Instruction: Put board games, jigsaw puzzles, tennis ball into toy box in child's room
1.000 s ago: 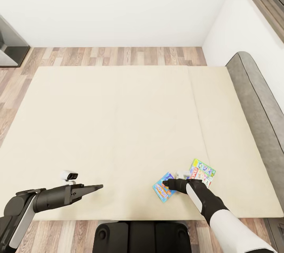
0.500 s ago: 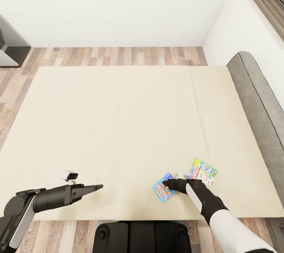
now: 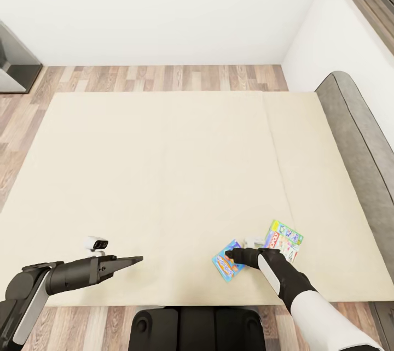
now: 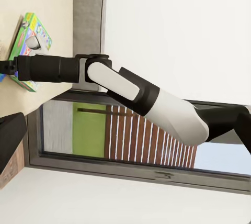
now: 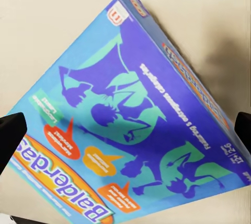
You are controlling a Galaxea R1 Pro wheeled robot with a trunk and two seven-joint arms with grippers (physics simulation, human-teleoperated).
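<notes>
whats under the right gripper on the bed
The blue board game lies flat on the bed beneath the right gripper, whose fingertips straddle it, open. Whatever the box covers is hidden. The green board game lies beside it.

The blue board game box (image 5: 130, 124) lying on the bed (image 5: 47, 20) carries the title "Balderdash", of which "Balderdas" is visible; its smaller print is unreadable.

Green board game (image 3: 283, 239) on bed (image 3: 164, 176) drifted slightly toward the headboard (image 3: 358, 143), away from right pincer (image 3: 230, 256).
</notes>
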